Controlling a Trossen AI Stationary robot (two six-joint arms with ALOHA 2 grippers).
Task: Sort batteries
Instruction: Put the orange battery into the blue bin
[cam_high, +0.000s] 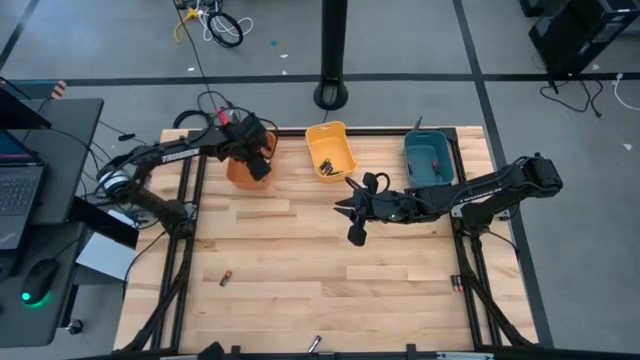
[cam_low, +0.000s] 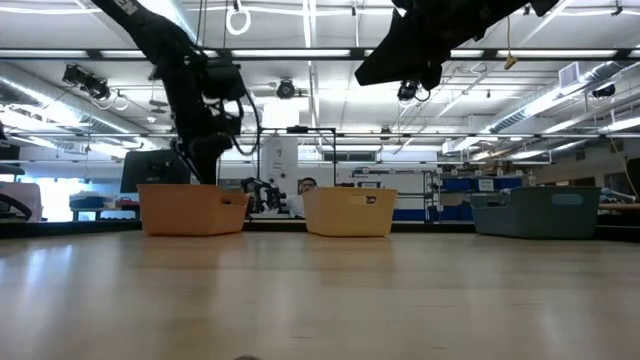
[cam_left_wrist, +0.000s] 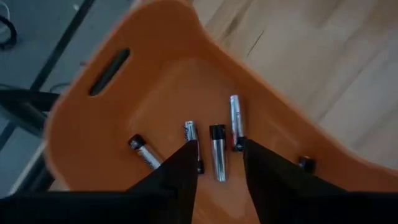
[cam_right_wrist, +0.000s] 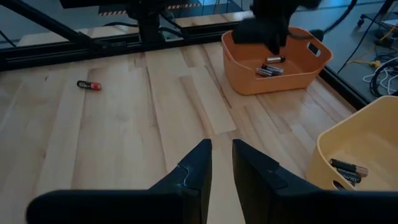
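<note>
My left gripper (cam_high: 255, 160) (cam_left_wrist: 219, 149) hovers open over the orange bin (cam_high: 240, 170) (cam_left_wrist: 93, 134), fingers pointing down into it. Several silvery and dark batteries (cam_left_wrist: 217, 152) lie on that bin's floor, one right below the gap between the fingers. My right gripper (cam_high: 352, 212) (cam_right_wrist: 222, 144) hangs above the middle of the table with a narrow gap between its fingers and nothing in it. The yellow bin (cam_high: 330, 150) (cam_right_wrist: 360, 143) holds a few batteries (cam_right_wrist: 348, 169). A loose battery (cam_high: 226, 278) (cam_right_wrist: 88, 85) lies flat on the wood near the left side.
A teal bin (cam_high: 430, 160) stands at the far right of the table, beside the yellow one. Another battery (cam_high: 313, 343) lies at the near edge, and one more (cam_high: 456, 283) lies by the right rail. Bare wood stretches across the table's middle and near half.
</note>
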